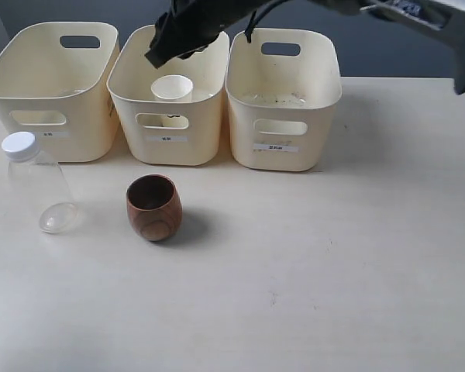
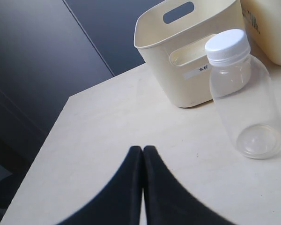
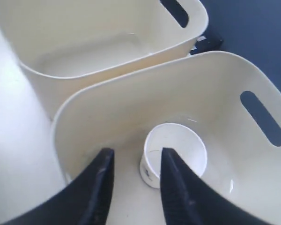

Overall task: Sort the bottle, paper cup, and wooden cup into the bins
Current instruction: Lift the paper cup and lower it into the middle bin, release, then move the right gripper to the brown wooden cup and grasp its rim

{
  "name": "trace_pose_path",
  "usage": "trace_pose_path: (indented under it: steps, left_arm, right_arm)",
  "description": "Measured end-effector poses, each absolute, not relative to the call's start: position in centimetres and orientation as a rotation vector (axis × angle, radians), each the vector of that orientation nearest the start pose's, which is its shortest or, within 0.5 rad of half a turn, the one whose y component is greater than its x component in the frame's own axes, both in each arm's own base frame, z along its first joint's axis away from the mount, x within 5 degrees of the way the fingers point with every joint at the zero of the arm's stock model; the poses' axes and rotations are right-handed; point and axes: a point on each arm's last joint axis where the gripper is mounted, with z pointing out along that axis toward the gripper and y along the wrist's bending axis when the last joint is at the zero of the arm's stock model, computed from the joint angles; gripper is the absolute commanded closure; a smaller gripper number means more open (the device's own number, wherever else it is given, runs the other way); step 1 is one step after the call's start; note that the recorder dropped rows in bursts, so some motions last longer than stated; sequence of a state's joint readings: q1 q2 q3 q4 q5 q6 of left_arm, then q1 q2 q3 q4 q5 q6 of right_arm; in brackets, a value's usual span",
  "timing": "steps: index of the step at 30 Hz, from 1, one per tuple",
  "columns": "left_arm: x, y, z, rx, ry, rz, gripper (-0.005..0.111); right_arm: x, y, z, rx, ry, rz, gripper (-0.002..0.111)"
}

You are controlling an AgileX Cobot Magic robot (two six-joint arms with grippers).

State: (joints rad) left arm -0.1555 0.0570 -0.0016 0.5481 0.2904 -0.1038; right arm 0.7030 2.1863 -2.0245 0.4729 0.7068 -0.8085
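Note:
The white paper cup [image 1: 171, 87] stands upright inside the middle bin [image 1: 167, 143]. My right gripper [image 1: 159, 56] hovers over that bin. In the right wrist view it [image 3: 136, 152] is open, and the paper cup [image 3: 175, 150] stands free beside one finger on the bin's [image 3: 131, 79] floor. The clear bottle [image 1: 35, 182] with a white cap stands on the table at the left, and the brown wooden cup [image 1: 153, 207] stands upright to its right. My left gripper [image 2: 143, 149] is shut and empty, well above the table, short of the bottle [image 2: 241, 93].
The left bin [image 1: 50, 116] and the right bin [image 1: 283, 124] flank the middle one along the back of the cream table [image 1: 310, 271]. In the left wrist view the left bin [image 2: 178, 61] stands just behind the bottle, close to the table's edge.

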Motion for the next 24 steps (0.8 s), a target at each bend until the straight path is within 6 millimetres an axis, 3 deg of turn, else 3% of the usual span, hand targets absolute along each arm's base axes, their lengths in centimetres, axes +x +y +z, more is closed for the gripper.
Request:
trace_pose_path:
  steps: [4,7,14,20,21,23,24]
  left_arm:
    - [5.9,0.4,18.8,0.411,1.751,0.327,0.107]
    - [5.9,0.4,18.8,0.411,1.751,0.327,0.107]
    - [5.9,0.4,18.8,0.411,1.751,0.327,0.107]
    - [5.9,0.4,18.8,0.411,1.751,0.327,0.107]
    - [5.9,0.4,18.8,0.411,1.751,0.327,0.107]
    - [5.9,0.4,18.8,0.411,1.751,0.327,0.107]
    - [5.9,0.4,18.8,0.411,1.751,0.327,0.107]
  right_arm:
    - [34.4,34.7,30.2,-1.536,1.845,0.515,0.074]
    - [32.1,35.3,30.5,-1.678,1.849,0.53,0.074]
    - [27.0,37.5,29.6,-1.978,1.839,0.524,0.074]
    - [24.5,38.8,29.4,-2.045,1.852,0.486,0.074]
    - [24.3,39.0,29.1,-2.054,1.859,0.464,0.074]
    - [23.7,39.6,26.6,-2.117,1.907,0.403,0.074]
    - [23.7,39.7,25.9,-2.13,1.918,0.396,0.069]
